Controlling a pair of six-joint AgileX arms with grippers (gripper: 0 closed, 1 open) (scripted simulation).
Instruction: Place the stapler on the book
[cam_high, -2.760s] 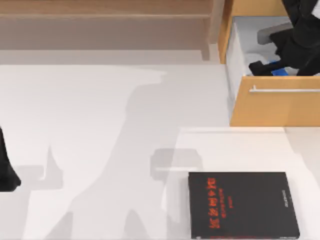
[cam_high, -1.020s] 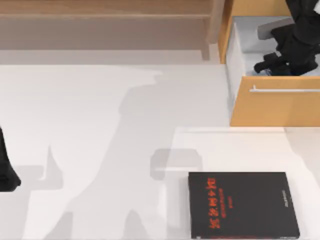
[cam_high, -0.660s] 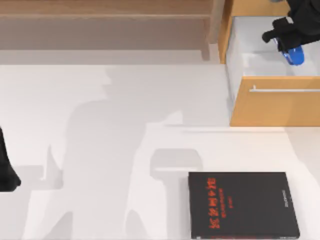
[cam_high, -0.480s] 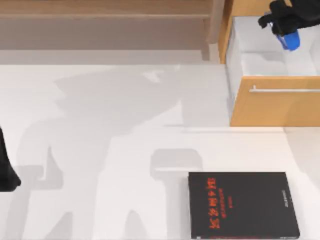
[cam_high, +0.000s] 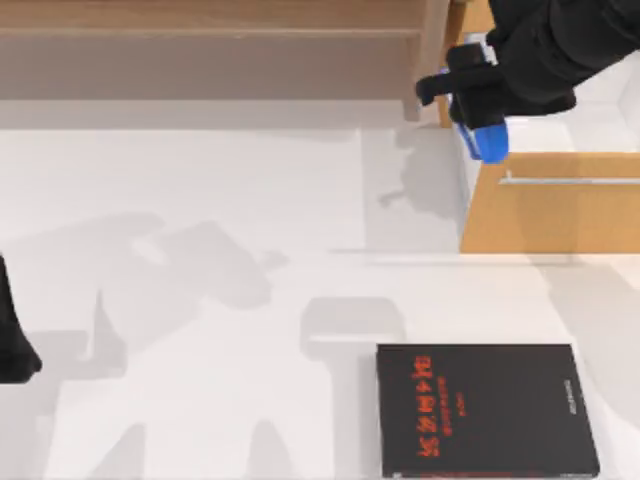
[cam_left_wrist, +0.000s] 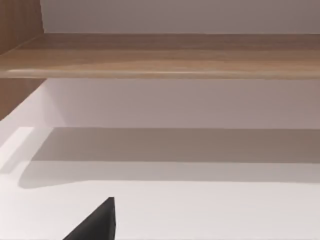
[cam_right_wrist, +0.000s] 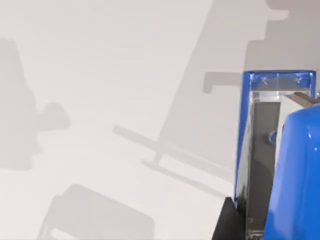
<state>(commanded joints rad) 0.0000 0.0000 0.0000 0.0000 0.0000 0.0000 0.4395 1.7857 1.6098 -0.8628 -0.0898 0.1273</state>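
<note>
**One gripper loaded: stapler held above the desk, book at the near right edge**

The right gripper (cam_high: 478, 108) is clamped on the stapler (cam_high: 485, 138) and hangs in the air near the desk's far right corner, just beside the left end of the open wooden drawer (cam_high: 550, 210). In the top view the stapler's blue body projects below the black fingers, one rounded end pointing toward the near edge of the desk. The right wrist view shows the stapler (cam_right_wrist: 280, 160) close up: a blue frame, a grey metal inner channel and a rounded blue upper body, with bare white desk (cam_right_wrist: 110, 100) beneath it. The stapler touches neither the desk nor the drawer.

The book (cam_high: 487, 410) lies flat at the near edge of the desk, toward the right corner, well apart from the stapler. Its black cover faces up, with red lettering on its left part and a thin pale line near its right edge.

The left gripper (cam_high: 14, 345) is parked at the desk's left edge; I cannot tell how its fingers stand. A wooden shelf (cam_left_wrist: 160, 55) runs along the far edge.
</note>
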